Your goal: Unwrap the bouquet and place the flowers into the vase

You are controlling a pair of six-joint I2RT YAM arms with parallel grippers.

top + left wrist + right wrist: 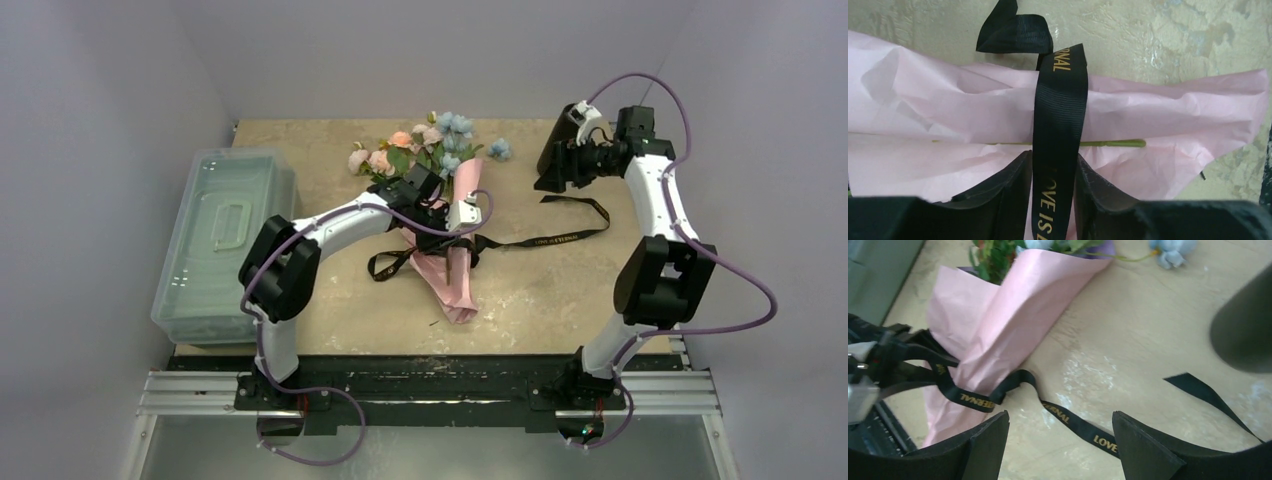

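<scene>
The bouquet lies mid-table, its flowers [430, 140] [998, 255] pointing away from the arms and its pink paper [450, 285] [948, 110] [1013, 315] partly loosened. A green stem [1113, 143] shows in the paper. The black gold-lettered ribbon [540, 238] [1060, 110] [1073, 420] trails right across the table. My left gripper [440, 228] [1054, 165] hovers over the wrap, part open, with the ribbon running between its fingers. The black vase [550, 165] [1243, 330] stands at the back right. My right gripper [585, 150] [1060, 422] is open beside it, above the ribbon, holding nothing.
A clear lidded plastic bin [225, 240] [878, 270] sits along the table's left side. One loose pale blue bloom [499, 150] [1170, 252] lies on the table between the bouquet and the vase. Grey walls close in on three sides.
</scene>
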